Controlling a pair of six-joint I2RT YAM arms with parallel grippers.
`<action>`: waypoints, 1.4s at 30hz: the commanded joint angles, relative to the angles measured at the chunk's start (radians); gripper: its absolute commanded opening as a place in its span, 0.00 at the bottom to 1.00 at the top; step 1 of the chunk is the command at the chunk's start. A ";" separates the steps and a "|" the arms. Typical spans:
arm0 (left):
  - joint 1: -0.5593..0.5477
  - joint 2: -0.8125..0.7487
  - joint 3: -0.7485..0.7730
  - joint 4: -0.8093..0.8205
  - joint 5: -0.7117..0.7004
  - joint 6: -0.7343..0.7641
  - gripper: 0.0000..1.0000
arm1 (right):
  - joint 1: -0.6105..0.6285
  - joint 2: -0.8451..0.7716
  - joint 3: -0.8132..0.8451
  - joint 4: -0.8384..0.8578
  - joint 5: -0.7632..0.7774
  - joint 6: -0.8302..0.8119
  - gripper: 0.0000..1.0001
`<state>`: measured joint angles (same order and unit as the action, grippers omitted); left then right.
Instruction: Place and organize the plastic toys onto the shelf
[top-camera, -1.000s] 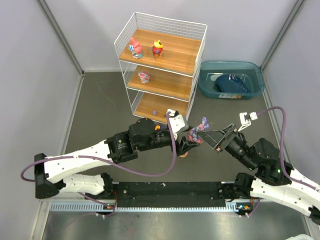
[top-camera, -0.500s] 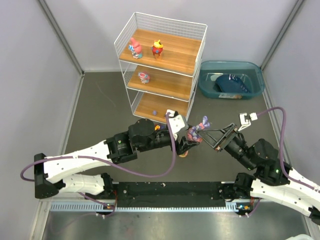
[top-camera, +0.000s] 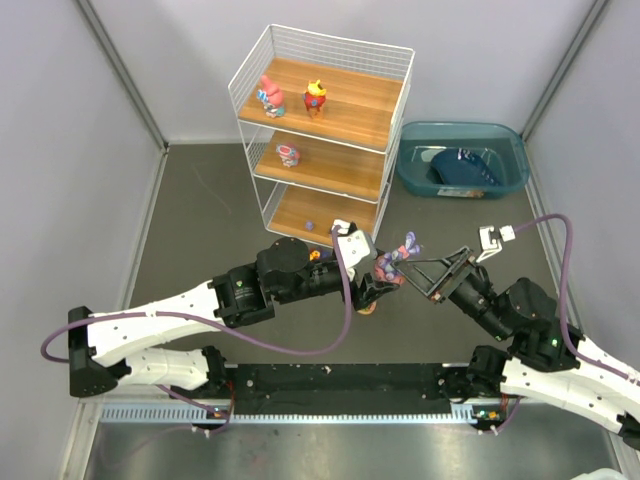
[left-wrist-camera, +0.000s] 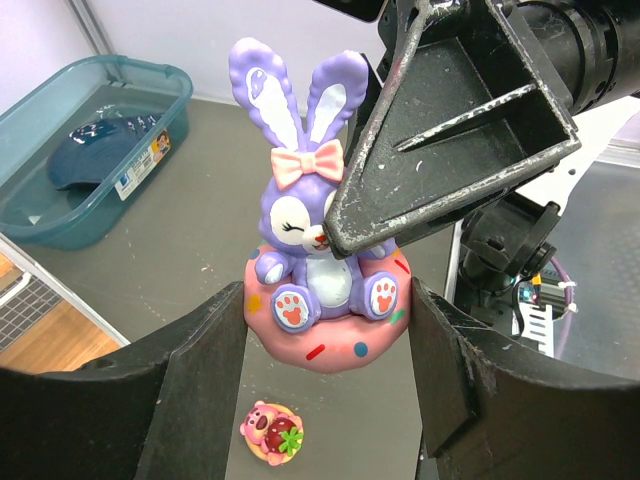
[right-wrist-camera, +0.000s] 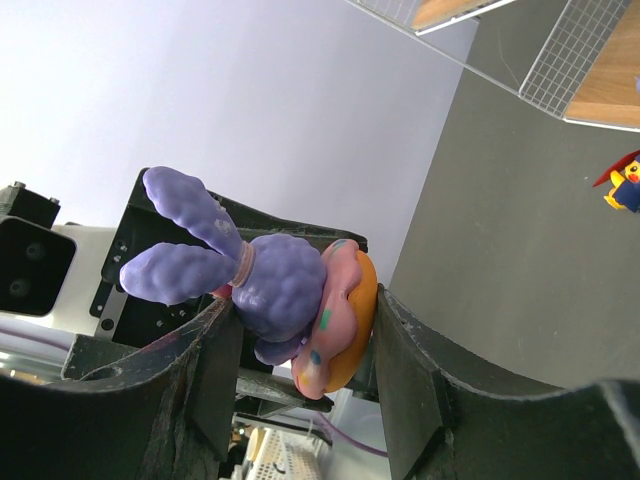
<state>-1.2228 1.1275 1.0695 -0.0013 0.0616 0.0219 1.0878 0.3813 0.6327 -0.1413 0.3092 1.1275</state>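
The purple bunny toy (left-wrist-camera: 305, 250), seated on a pink ring, is held in the air above the middle of the worktop (top-camera: 200, 220), nearer its near edge and in front of the shelf (top-camera: 322, 130). The left fingers (left-wrist-camera: 200, 370) pinch the pink ring from both sides. The right fingers (right-wrist-camera: 405, 380) sit on either side of the same toy, one against its underside and one across its front. Whether they press on it I cannot tell.

A small pink toy (left-wrist-camera: 271, 432) lies on the worktop just below the bunny. A red-and-yellow toy (right-wrist-camera: 625, 182) stands on the worktop near the foot of the shelf.

The shelf is at the far edge. A pink toy (top-camera: 271, 95) and a red toy (top-camera: 316, 97) stand on its top tier, apart from each other. A third toy (top-camera: 288, 153) is on the middle tier and a tiny purple one (top-camera: 310, 226) is on the bottom tier. A teal bin (top-camera: 415, 175) sits in the far right corner, beside the shelf.
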 joint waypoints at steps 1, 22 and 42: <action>-0.012 -0.031 0.017 0.161 0.014 0.049 0.39 | -0.008 0.005 -0.010 -0.038 0.007 0.015 0.04; -0.017 -0.038 0.001 0.179 -0.002 0.050 0.87 | -0.008 0.002 -0.014 -0.041 0.008 0.015 0.03; -0.018 -0.020 -0.046 0.178 -0.032 0.036 0.90 | -0.008 -0.048 0.005 -0.034 0.016 -0.023 0.01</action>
<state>-1.2377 1.1130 1.0351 0.1276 0.0513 0.0559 1.0878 0.3523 0.6022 -0.2310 0.3149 1.1271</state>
